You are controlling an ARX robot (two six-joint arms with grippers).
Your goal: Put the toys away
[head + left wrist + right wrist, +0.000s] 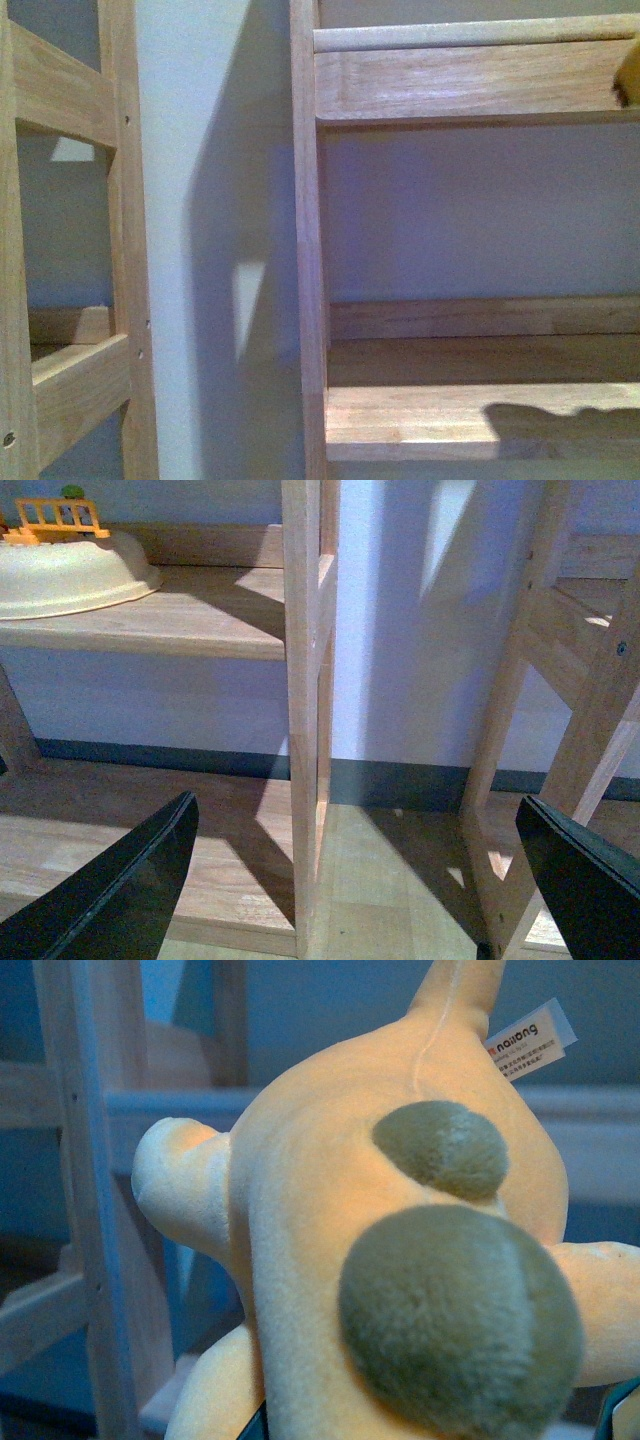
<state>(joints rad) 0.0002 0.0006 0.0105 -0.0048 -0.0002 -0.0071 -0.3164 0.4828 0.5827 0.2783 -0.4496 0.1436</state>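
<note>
The plush animal (330, 1260) fills the right wrist view: soft orange-yellow, with two grey-green round patches, stubby pale limbs and a white tag (528, 1040). My right gripper (430, 1432) is shut on it, and only slivers of the dark fingers show at the picture's lower edge. In the front view a small yellow piece of the plush animal (630, 85) shows at the right edge, level with the upper shelf board (470, 80). My left gripper (355, 885) is open, its black fingers (130, 890) wide apart and holding nothing, low in front of a wooden shelf post (305, 710).
Two wooden shelf units stand against a pale wall, with a gap (215, 250) between them. The right unit has a lower shelf (480, 400). In the left wrist view, a cream bowl (70, 575) and an orange toy fence (60, 518) sit on a shelf.
</note>
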